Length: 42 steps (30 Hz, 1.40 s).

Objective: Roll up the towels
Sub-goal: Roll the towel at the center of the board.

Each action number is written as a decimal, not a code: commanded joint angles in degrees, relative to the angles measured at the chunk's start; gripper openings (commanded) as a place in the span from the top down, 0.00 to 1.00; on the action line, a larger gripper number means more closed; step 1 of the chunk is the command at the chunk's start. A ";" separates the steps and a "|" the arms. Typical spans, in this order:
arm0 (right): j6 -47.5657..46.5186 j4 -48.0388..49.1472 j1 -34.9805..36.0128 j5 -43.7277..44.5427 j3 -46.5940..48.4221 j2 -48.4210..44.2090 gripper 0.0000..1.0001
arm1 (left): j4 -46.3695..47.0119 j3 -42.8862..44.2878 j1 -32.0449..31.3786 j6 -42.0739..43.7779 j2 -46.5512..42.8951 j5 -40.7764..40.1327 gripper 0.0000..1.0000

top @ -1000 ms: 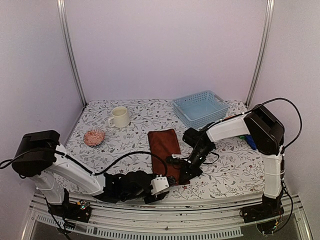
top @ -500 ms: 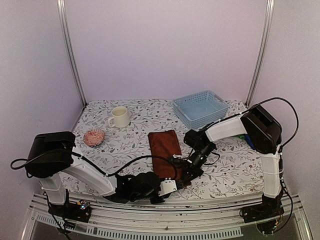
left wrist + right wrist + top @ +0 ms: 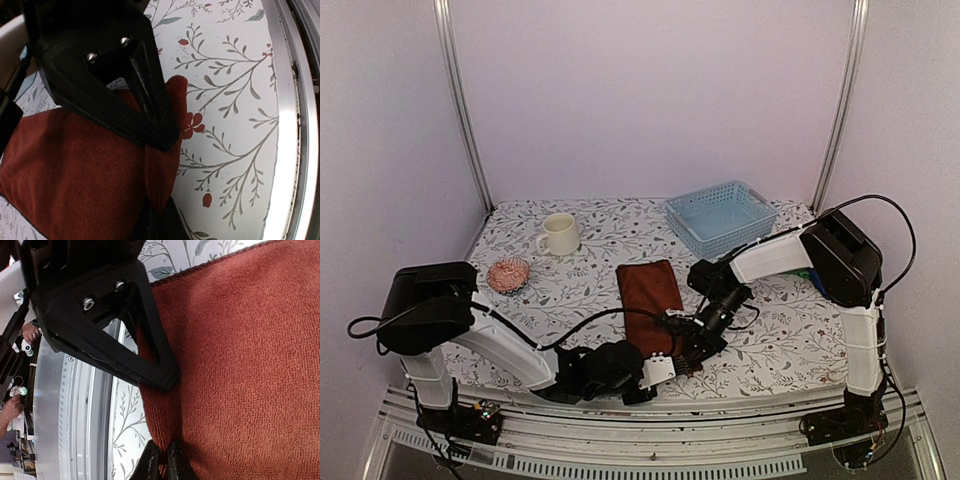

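The rust-brown towel lies mid-frame on the tabletop in the top view, and its long axis runs from bottom to top. My left gripper and right gripper are both closed, pinching its lower short edge. I judge the roll must go upward.

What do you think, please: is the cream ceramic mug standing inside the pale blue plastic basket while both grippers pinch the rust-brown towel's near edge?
Not quite: the top external view shows the cream ceramic mug on the table, left of the pale blue plastic basket; the rust-brown towel is pinched.
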 commanded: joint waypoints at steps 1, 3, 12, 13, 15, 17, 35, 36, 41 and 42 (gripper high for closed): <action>-0.18 0.28 -0.67 0.00 -0.90 -0.31 0.84 | -1.69 0.84 1.63 -2.18 -0.42 3.43 1.00; 2.07 3.08 -0.89 0.37 -2.49 -2.78 0.69 | -2.32 0.59 2.29 -3.73 -1.29 5.63 1.00; 5.50 9.45 -1.05 2.27 -7.72 -7.72 0.50 | -3.32 -0.26 5.27 -10.07 -2.54 12.58 1.00; 5.95 9.93 -0.98 2.65 -8.00 -7.95 0.50 | -3.01 -0.34 5.66 -10.73 -2.65 13.21 1.00; 6.56 10.66 -1.06 3.15 -8.18 -8.16 0.49 | -2.42 -0.38 6.11 -11.79 -2.75 14.05 1.00; 6.67 10.85 -1.01 3.47 -8.20 -8.17 0.49 | -2.03 -0.35 6.71 -13.13 -2.73 15.36 1.00; 8.03 12.00 -1.06 4.68 -8.46 -7.99 0.60 | -3.46 1.06 16.59 -24.40 -3.17 37.23 1.00; 8.20 11.77 -1.06 4.62 -8.23 -7.52 0.65 | -3.86 1.32 16.88 -24.67 -3.00 38.31 1.00; 8.32 8.42 -2.04 2.27 -6.42 -4.38 0.89 | -4.60 1.66 18.97 -27.11 -2.62 44.10 1.00; 8.03 7.55 -2.51 1.40 -6.40 -3.68 0.91 | -4.69 1.63 19.53 -27.80 -2.54 45.82 1.00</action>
